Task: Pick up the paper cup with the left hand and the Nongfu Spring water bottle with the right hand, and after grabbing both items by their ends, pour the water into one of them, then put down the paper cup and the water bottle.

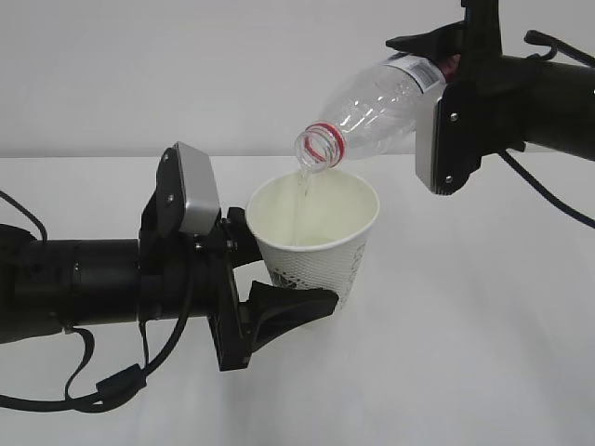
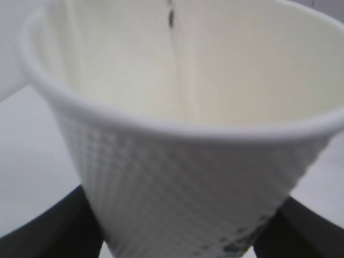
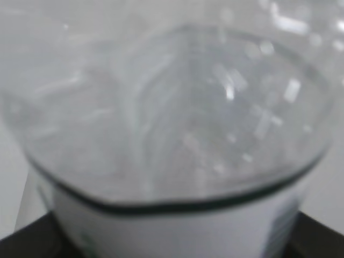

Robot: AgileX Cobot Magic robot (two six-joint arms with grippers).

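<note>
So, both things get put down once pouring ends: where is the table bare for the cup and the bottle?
Bare table lies right of the paper cup, under the tilted Nongfu Spring water bottle and right hand; also a front strip below the left hand. The left hand crowds the left side.

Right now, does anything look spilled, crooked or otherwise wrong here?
Nothing stands out. The water bottle is tipped mouth-down on purpose, and a thin stream of water falls inside the paper cup, which leans slightly in the left claw. No puddle shows on the white table.
</note>
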